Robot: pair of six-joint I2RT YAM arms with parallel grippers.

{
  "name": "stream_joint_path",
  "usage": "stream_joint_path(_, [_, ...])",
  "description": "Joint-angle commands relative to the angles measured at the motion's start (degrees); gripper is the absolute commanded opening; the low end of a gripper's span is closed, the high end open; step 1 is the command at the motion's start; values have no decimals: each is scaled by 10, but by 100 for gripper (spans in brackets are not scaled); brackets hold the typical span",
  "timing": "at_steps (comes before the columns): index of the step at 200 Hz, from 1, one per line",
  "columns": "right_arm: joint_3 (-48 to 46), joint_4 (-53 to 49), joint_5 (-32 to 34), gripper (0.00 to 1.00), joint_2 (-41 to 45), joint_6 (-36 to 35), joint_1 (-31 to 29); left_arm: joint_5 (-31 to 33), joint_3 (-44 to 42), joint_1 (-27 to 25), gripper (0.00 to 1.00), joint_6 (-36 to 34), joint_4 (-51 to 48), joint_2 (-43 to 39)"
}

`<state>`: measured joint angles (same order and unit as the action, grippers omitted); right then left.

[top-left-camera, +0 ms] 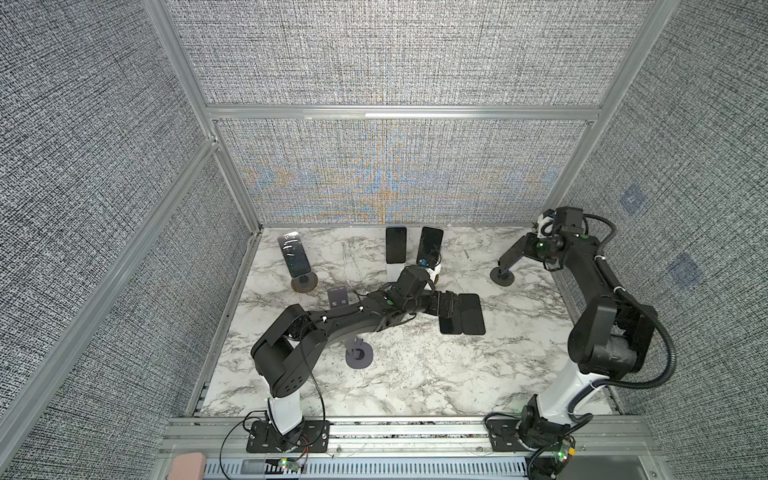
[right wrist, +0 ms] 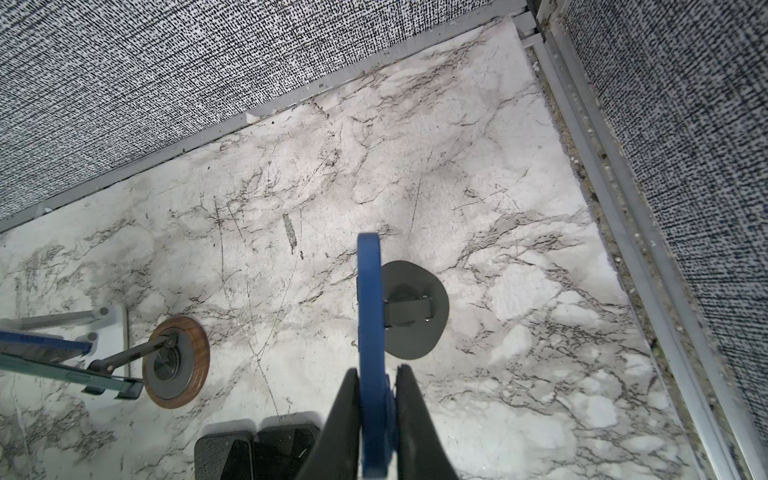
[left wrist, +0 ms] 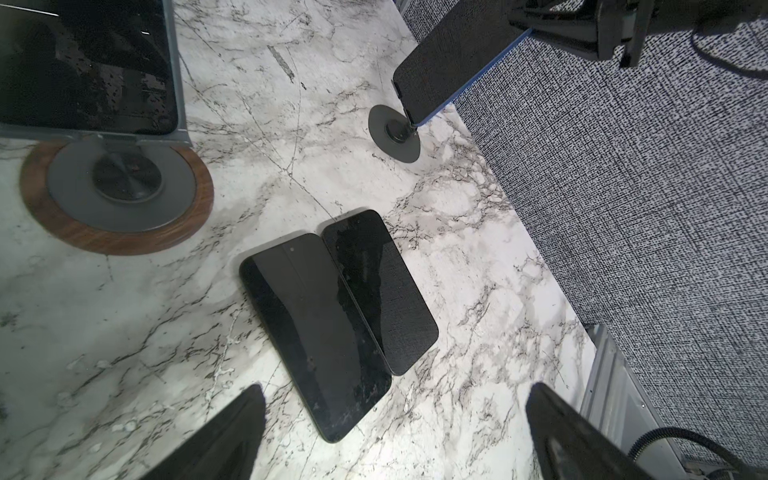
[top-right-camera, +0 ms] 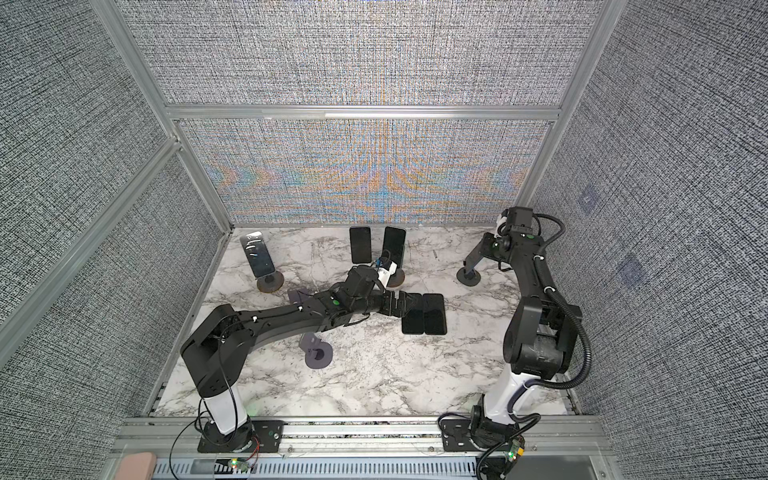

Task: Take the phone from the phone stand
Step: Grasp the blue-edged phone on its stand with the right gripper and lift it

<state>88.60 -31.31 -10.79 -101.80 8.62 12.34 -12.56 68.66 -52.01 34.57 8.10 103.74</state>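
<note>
- Filling the middle of both top views, a white marble-veined counter (top-left-camera: 415, 374) (top-right-camera: 395, 374) sits inside grey woven walls.
- The black left arm (top-left-camera: 332, 328) reaches from the near left edge, low over the surface, to the middle of the counter.
- The black right arm (top-left-camera: 598, 291) rises from the near right edge and bends toward the far right corner.
- Along the back, three dark phones stand propped on stands. One is at the far left (top-left-camera: 295, 255), and two are close together near the middle (top-left-camera: 395, 245) (top-left-camera: 430, 245).
- A pair of flat phones (left wrist: 316, 332) lies in the middle of the counter with long edges touching.
- The blue-edged phone (top-left-camera: 514, 249) (top-right-camera: 478, 249) (right wrist: 369, 299) stands tilted near the far right corner. Its lower end meets the short stem of its stand, so it has not yet come off.
- The phone stand (top-left-camera: 503, 277) (top-right-camera: 468, 277) (right wrist: 432, 332) has a round dark grey base resting flat on the counter.
- The right claw (right wrist: 376, 390) is nearly closed. Its two black fingers press on opposite faces of the blue-edged phone's upper end, gripping it.
- The left claw (left wrist: 397, 386) is spread wide and holds nothing. It hovers above the left side of the flat phones and, in the wrist view, touches neither.
</note>
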Motion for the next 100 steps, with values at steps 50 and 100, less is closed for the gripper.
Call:
stream_joint_path(50, [11,-13,16,6,10,-28,-3,-6,3,0,99,-3,18,1])
stream_joint_path(100, [18,-28,10,4,29,-35,-3,1,8,0,99,-11,9,-3])
